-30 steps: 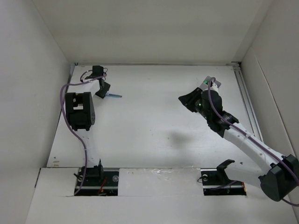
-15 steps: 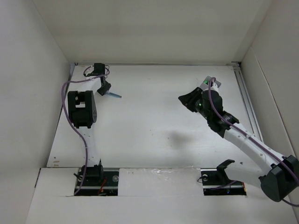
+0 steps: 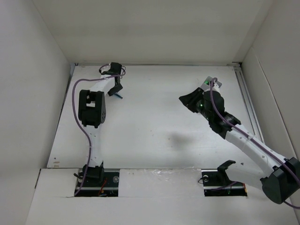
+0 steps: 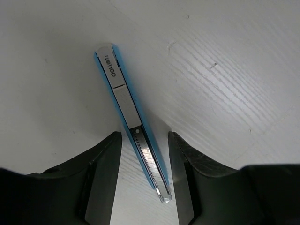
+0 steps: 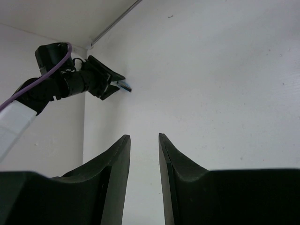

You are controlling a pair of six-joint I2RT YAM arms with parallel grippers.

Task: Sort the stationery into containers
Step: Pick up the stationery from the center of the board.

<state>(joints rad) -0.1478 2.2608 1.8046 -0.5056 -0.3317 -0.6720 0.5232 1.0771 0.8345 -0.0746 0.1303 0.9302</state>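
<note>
For the left pincer: set narrow around the bluish utility knife, with a thin gap on each side. Cannot tell if gripping or just near. Sticking out past the tips, over the table. Might slip out or swing round if squeezed too softly or moved fast. Far off across the table, right pincer: narrow too, with nothing inside. No box to be seen anywhere, nor any other stationery.
</note>
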